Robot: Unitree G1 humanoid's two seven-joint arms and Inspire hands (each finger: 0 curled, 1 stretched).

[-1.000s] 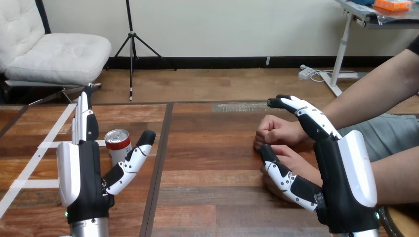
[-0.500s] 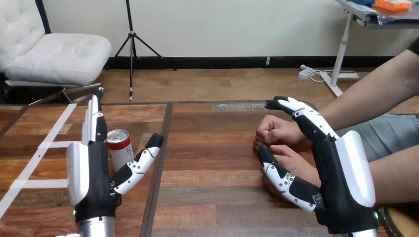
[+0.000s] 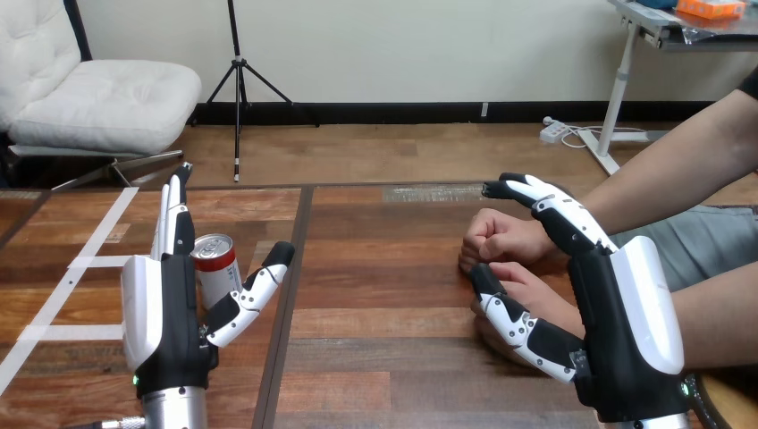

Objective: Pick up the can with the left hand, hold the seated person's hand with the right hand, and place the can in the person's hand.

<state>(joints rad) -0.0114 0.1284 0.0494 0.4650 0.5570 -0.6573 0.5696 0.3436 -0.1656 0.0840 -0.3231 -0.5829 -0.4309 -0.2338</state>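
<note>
left hand: black, white back shell | right hand: same | forearms: silver

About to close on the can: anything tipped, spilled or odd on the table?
Nothing stands out. The can stands upright, unspilled, beyond and below the open left hand's fingers and thumb. The person's hands rest on the table beside the right hand.

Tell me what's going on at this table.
The robot's left hand is open near the can, which stands upright on the table beyond and below its straight fingers and thumb, not yet gripped. Its right hand is open at the person's hands, fingers over them and thumb on the near side, not closed round them.
</note>
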